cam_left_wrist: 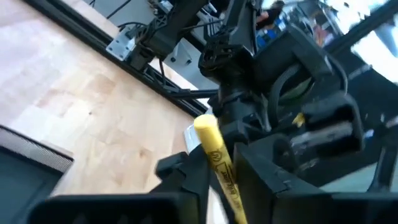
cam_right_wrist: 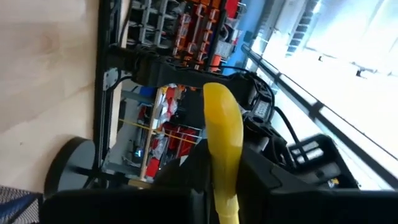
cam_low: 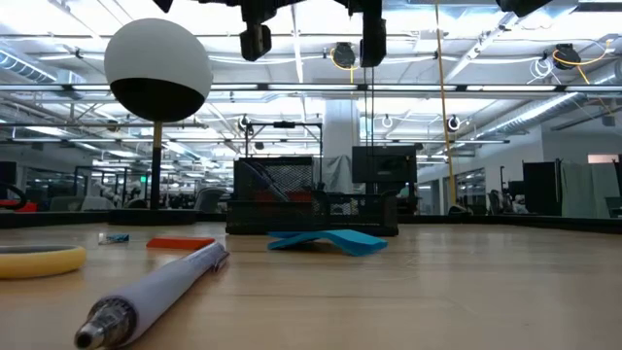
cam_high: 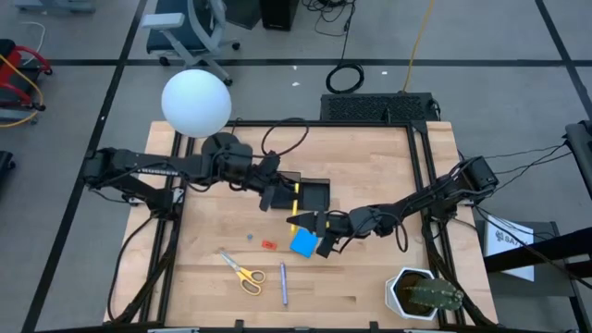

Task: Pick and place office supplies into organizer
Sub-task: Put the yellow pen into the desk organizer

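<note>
High view shows both arms meeting over the black organizer [cam_high: 310,196] near the middle of the wooden surface [cam_high: 370,277]. The left claw [cam_high: 277,196] sits at the organizer's left edge, opening to let go of a yellow pen [cam_high: 297,191]; the left wrist view has that pen [cam_left_wrist: 219,163] standing up between its 2 dark fingers. The right claw [cam_high: 319,222] is just beside the organizer's near edge, closed on the same yellow pen [cam_high: 302,216], which the right wrist view shows as a thick yellow barrel [cam_right_wrist: 222,134] clamped between its fingers. Still loose on the surface are the blue square pad [cam_high: 303,243], well below the right claw, a small red piece [cam_high: 269,244], a tiny blue pin [cam_high: 249,236], the yellow-handled scissors [cam_high: 242,271] and a slim bluish-silver pen [cam_high: 283,283] near the front edge; the potted cactus [cam_high: 425,294] stands well apart at the right corner. Main risk, as I judge it: the 2 claws are very close together over 1 small tray, so a move by either arm could knock the other or nudge the light organizer out of place. A pen let go while tilted could miss its compartment, or tip out and roll across the surface. The right claw could also drag the blue pad if it drops low as it moves.
</note>
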`<act>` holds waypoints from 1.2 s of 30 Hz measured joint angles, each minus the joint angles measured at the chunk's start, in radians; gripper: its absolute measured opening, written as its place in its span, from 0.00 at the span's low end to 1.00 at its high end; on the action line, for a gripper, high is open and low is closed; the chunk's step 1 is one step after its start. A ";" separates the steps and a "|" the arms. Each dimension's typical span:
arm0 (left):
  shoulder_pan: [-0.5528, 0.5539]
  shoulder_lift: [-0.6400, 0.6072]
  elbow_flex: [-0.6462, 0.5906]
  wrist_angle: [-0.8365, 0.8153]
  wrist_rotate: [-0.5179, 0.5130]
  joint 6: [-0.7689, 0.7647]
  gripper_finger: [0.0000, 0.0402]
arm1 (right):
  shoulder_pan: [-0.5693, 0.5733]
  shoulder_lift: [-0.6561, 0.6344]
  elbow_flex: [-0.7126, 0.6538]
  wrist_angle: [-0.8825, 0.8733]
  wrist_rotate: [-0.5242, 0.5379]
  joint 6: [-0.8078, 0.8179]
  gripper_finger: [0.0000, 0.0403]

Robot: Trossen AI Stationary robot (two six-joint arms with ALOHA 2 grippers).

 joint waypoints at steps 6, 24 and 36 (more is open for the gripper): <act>0.035 0.000 0.000 -0.018 0.018 0.127 0.38 | 0.000 -0.001 0.000 0.004 0.003 0.076 0.08; 0.076 -0.242 0.003 -0.130 -0.392 0.663 0.57 | -0.078 -0.036 -0.002 0.116 0.073 0.607 0.08; -0.036 -0.291 -0.056 -0.165 -0.588 0.761 0.57 | -0.325 -0.051 -0.003 0.048 -0.231 1.431 0.08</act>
